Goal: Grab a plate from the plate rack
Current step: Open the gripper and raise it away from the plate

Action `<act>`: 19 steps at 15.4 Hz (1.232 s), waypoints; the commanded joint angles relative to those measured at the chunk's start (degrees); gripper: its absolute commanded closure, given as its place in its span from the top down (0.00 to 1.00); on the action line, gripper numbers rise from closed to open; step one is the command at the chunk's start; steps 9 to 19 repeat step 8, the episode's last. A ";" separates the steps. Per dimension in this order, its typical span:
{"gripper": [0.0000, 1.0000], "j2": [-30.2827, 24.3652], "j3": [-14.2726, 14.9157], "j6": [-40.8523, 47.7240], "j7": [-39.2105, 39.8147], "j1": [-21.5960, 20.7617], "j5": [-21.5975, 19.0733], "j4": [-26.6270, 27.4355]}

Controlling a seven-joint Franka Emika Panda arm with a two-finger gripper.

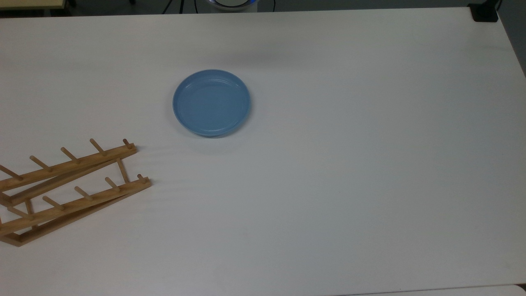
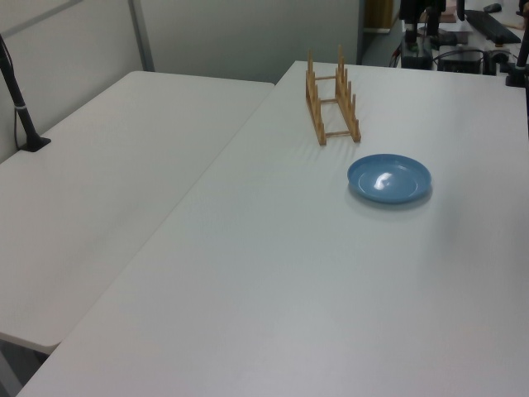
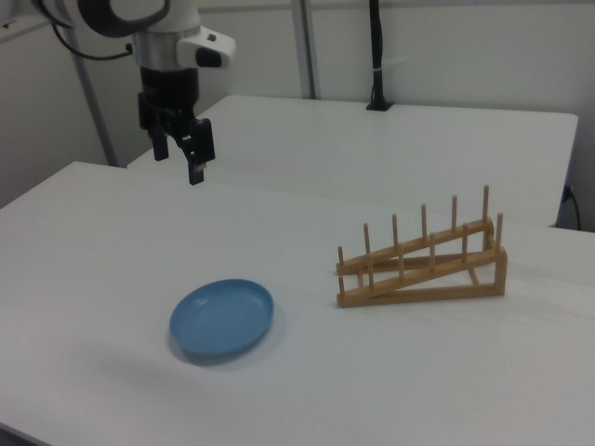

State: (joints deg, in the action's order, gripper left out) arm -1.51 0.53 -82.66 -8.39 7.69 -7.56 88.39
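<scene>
Worktop (image 1: pixel 370 164): white, matte; second white table (image 2: pixel 107 165) alongside, grey partition walls behind. Plate (image 1: pixel 211 102): light blue, flat on worktop, well apart from plate rack (image 1: pixel 70 189). Plate rack: wooden, upright pegs, nothing in slots. Gripper (image 3: pixel 178 149): raised above worktop in right view, jaws apart, wide gap, holding nothing, touching nothing.

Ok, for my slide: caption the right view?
Open gripper raised off to the side of blue plate lying flat on the table, apart from the wooden rack.
</scene>
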 commanded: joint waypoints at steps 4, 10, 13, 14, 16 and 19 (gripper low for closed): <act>1.00 0.27 2.20 -14.89 1.10 -4.44 6.06 2.75; 1.00 0.45 1.93 -14.82 2.50 -4.62 8.35 2.75; 1.00 0.45 1.93 -14.82 2.50 -4.62 8.35 2.75; 1.00 0.45 1.93 -14.82 2.50 -4.62 8.35 2.75; 1.00 0.45 1.93 -14.82 2.50 -4.62 8.35 2.75; 1.00 0.45 1.93 -14.82 2.50 -4.62 8.35 2.75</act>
